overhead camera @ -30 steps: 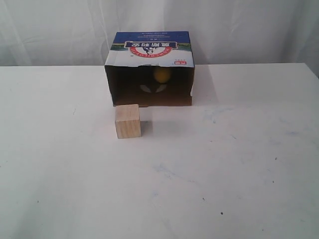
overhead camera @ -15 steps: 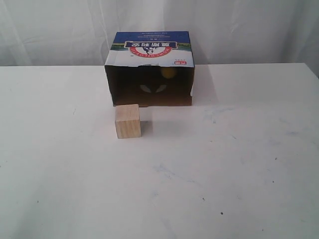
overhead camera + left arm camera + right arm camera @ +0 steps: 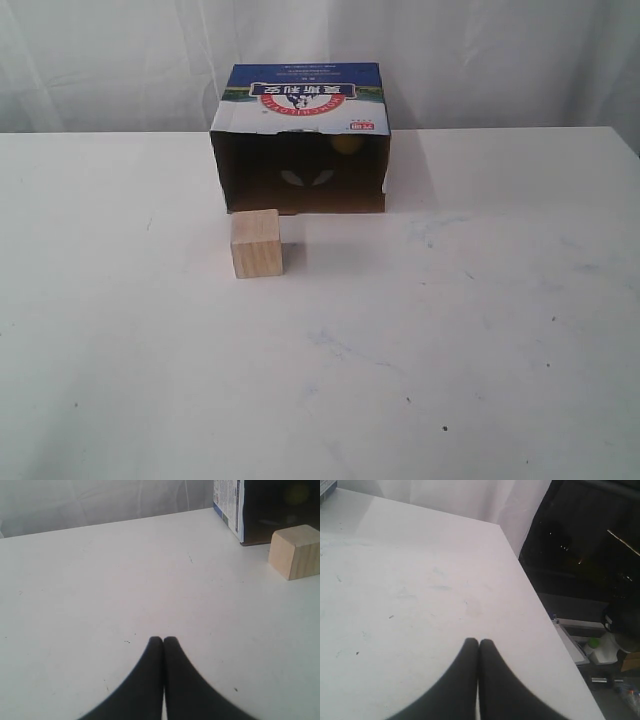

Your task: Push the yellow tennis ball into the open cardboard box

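Jaws clenched empty on both left gripper (image 3: 163, 640) and right gripper (image 3: 479, 642), parked well clear, likely because yellow tennis ball (image 3: 346, 145) sits inside open cardboard box (image 3: 300, 95).

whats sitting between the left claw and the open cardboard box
A wooden block: in the left wrist view it sits on the white table between the left claw and the open brown cardboard box.
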Robot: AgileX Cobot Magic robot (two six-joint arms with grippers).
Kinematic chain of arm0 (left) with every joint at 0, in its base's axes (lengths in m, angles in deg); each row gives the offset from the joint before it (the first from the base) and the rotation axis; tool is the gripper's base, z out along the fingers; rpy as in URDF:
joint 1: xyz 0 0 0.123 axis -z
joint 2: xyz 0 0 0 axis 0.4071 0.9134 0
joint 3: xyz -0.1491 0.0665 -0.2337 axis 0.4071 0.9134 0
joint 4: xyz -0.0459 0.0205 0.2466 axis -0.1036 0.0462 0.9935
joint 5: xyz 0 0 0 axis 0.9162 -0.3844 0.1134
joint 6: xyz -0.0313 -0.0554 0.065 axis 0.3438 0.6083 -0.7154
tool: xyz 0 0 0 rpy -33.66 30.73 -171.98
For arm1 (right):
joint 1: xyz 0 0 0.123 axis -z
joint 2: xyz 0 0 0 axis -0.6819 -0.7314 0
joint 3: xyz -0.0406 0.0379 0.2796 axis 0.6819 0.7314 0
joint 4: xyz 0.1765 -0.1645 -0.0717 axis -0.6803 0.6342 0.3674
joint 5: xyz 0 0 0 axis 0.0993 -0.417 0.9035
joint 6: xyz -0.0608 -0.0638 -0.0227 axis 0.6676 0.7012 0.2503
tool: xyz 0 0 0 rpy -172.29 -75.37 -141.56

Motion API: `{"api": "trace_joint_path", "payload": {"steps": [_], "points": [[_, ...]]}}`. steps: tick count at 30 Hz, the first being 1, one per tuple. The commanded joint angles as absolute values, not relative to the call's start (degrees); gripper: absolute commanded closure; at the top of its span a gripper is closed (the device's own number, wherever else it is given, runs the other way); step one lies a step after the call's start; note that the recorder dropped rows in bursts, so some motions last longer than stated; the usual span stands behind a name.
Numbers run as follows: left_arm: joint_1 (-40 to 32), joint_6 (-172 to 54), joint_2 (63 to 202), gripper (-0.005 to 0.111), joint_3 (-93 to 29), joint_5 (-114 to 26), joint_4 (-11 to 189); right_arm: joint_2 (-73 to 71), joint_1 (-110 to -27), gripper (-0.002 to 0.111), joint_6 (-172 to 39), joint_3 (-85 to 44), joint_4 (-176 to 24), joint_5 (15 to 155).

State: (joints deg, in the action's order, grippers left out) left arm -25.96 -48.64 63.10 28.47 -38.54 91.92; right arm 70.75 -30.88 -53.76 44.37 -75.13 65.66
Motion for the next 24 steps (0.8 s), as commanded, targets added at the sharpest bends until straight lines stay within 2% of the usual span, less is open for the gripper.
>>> {"api": "trace_joint_path", "payload": {"steps": [1,4,24], "points": [[-25.6,-48.7,62.8,0.107,28.7,-30.9,92.1,71.0,-30.5,0.108,-54.0,44.4,-74.8,65.8],[-25.6,-48.7,62.8,0.107,28.7,-24.2,92.0,71.0,-30.5,0.108,-54.0,44.4,-74.8,65.8],[-25.6,-48.7,62.8,0.107,28.7,-24.0,92.1,71.0,-30.5,0.108,-54.0,44.4,-74.8,65.7]]}}
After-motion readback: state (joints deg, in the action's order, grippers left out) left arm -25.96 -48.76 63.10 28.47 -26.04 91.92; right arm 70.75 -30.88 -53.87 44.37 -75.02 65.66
